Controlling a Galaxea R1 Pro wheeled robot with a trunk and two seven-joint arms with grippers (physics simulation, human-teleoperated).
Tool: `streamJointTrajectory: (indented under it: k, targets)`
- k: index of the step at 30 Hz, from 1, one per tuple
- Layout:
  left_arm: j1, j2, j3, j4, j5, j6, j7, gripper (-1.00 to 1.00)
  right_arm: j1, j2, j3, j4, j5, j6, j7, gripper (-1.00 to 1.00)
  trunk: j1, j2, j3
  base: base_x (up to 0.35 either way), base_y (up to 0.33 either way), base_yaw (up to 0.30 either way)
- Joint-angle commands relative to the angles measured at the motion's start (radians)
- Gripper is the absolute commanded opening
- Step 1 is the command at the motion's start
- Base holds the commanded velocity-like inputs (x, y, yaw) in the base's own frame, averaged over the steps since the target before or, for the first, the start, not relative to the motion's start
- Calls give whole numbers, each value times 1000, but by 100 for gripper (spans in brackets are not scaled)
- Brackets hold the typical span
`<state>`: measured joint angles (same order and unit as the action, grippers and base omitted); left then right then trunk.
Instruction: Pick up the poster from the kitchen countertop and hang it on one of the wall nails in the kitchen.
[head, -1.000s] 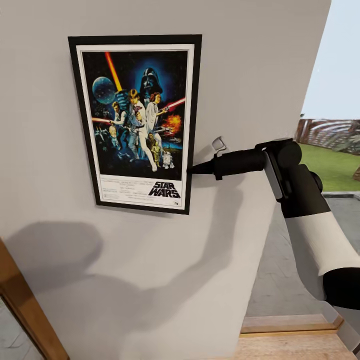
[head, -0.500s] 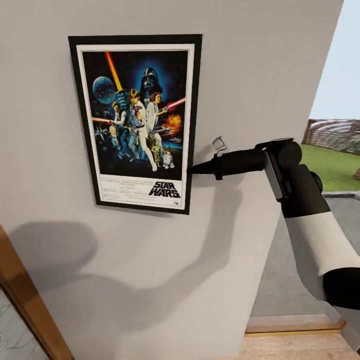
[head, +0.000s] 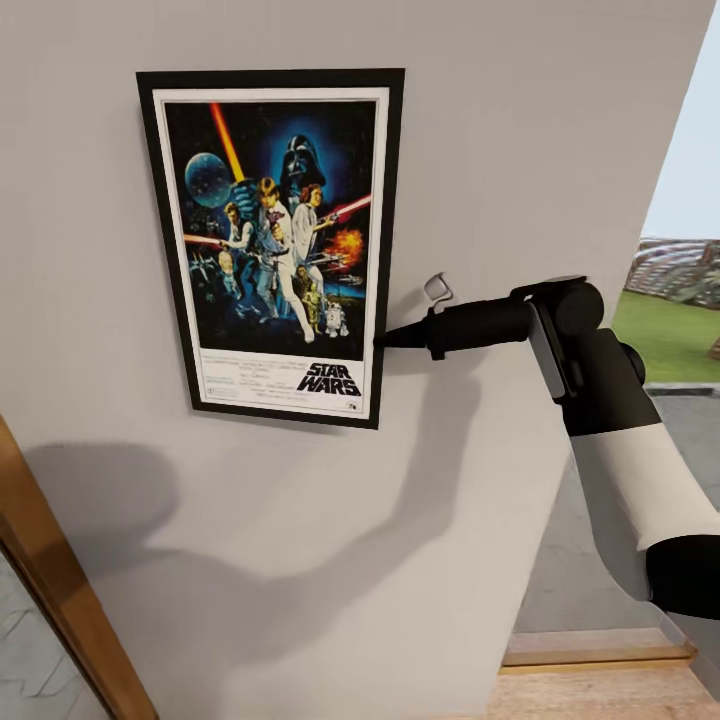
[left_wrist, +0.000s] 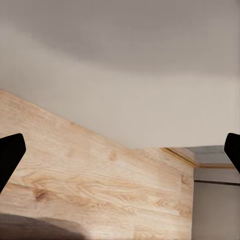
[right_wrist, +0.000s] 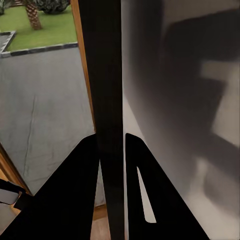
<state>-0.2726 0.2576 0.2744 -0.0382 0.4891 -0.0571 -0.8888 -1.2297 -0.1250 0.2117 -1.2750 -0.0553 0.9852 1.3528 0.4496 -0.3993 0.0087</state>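
Poster carried left along wall, right tool still gripping

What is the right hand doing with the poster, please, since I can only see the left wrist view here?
Observer: In the right wrist view the right hand has a finger on each side of the poster frame's edge, shut on it.
Operator: Thanks. Where on the poster is it gripping?
Observer: From the head view, on the frame's right edge, towards the lower part, beside the STAR WARS logo.
Operator: And is the poster against the wall?
Observer: No, it is held in front of the light-grey wall, upright. I cannot make out a nail, and the poster is not hooked.
Operator: What lies beyond the wall's end?
Observer: Outdoors: green grass and grey paving.
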Motion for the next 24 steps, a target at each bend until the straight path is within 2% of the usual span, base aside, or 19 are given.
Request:
streamJointTrajectory:
  k: [1,10,24]
  targets:
    - [0,0,8,1,-9,-6,-2,100,-1,-1,2,0,-7,12,0,-100,0,-1,0,0,23,0]
    - [0,0,8,1,-9,-6,-2,100,-1,-1,2,0,-7,12,0,-100,0,-1,0,0,81,0]
    - [0,0,8,1,-9,-6,-2,100,-1,-1,2,0,-7,12,-1,-100,0,-1,0,0,8,0]
